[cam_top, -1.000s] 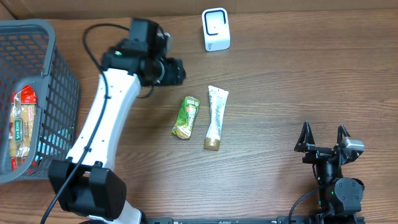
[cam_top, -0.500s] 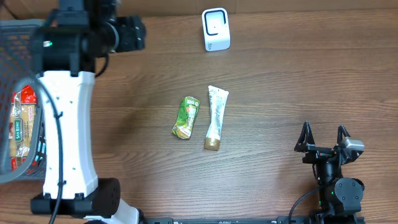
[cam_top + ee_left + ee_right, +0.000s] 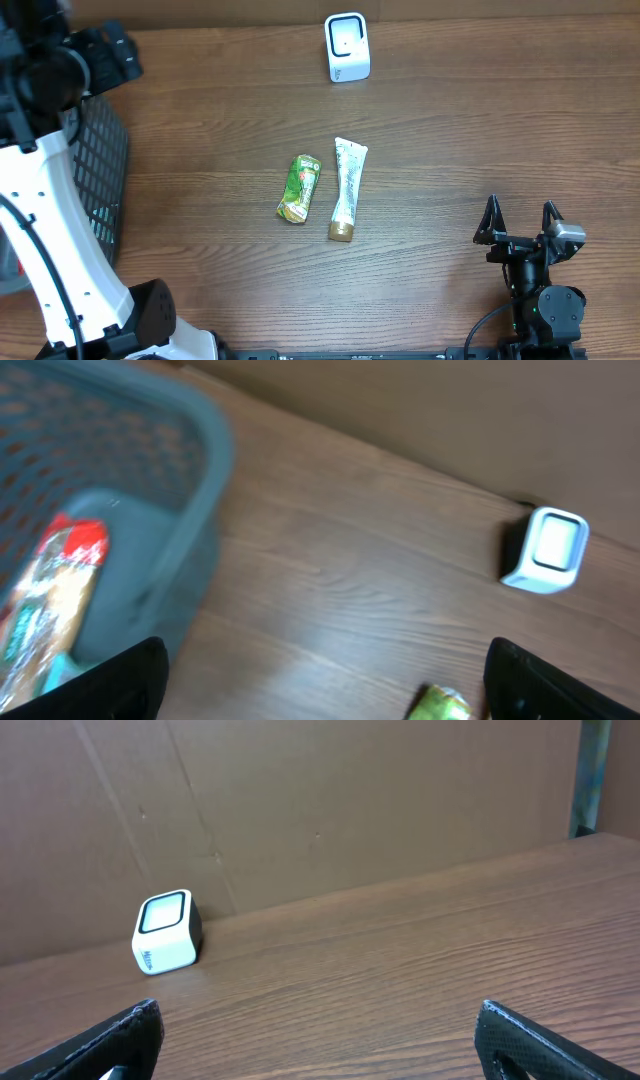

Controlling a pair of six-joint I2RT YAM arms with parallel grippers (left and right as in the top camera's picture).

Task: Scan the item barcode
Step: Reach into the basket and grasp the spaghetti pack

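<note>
On the table [image 3: 450,150], crumpled green pouch [image 3: 299,188] beside white tube [image 3: 349,185]

Left fingers [image 3: 125,678] and right fingers [image 3: 115,1040] spread wide; left arm [image 3: 40,230] upright.

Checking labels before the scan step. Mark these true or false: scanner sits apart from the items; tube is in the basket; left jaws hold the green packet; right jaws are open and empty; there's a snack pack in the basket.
1. The scanner stands apart from both items. True.
2. The tube is in the basket. False: it lies on the table beside the green packet.
3. The left jaws hold the green packet. False: they stand open and empty, over by the basket.
4. The right jaws are open and empty. True.
5. A snack pack lies in the basket. True.
</note>
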